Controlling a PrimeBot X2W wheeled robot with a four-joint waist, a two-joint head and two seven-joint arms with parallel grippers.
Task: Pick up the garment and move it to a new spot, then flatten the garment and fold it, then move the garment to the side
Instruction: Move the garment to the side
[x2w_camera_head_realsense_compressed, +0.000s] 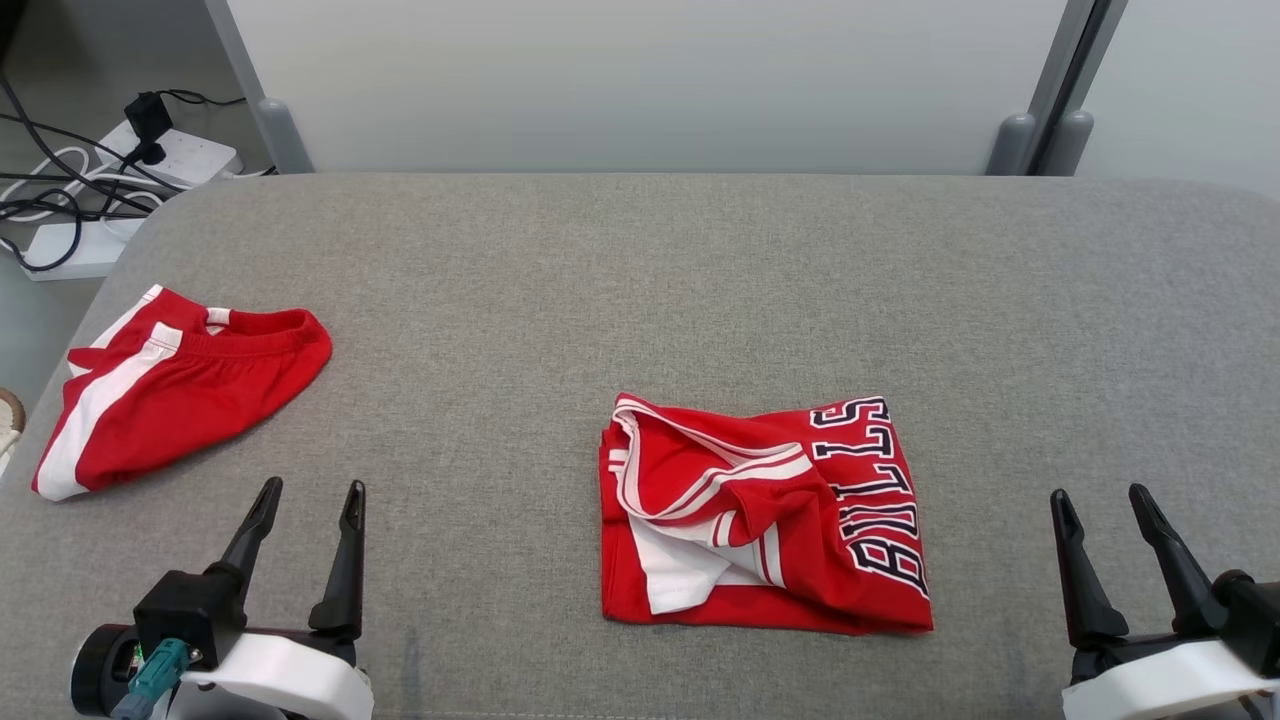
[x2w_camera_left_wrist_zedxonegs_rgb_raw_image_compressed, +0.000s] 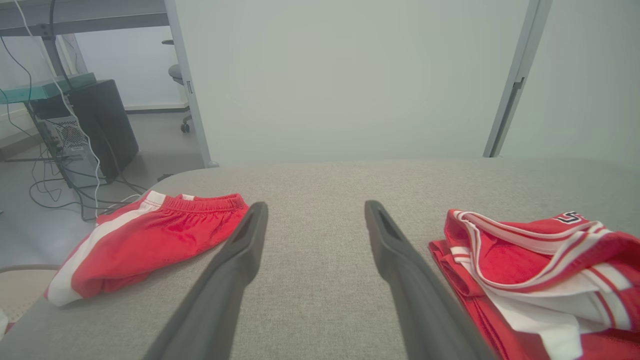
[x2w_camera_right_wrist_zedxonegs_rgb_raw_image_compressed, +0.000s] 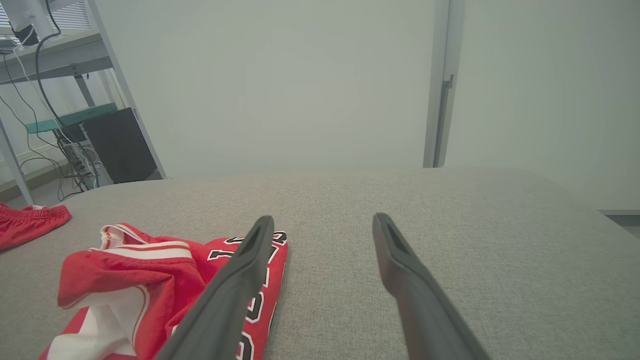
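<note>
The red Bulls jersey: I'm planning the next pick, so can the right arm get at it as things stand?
Probably yes: the right gripper is open, and the jersey lies just to its left with bare grey tabletop between.

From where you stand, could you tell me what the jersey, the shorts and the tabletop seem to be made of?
The jersey is probably a synthetic knit, matte, judging by its soft folds. The shorts look similar, with a gathered, seemingly elastic waistband. The tabletop seems matte grey woven cloth, by its heathered grain.

On the table, the jersey is laid by the middle of the near edge and the shorts by the left edge.
</note>
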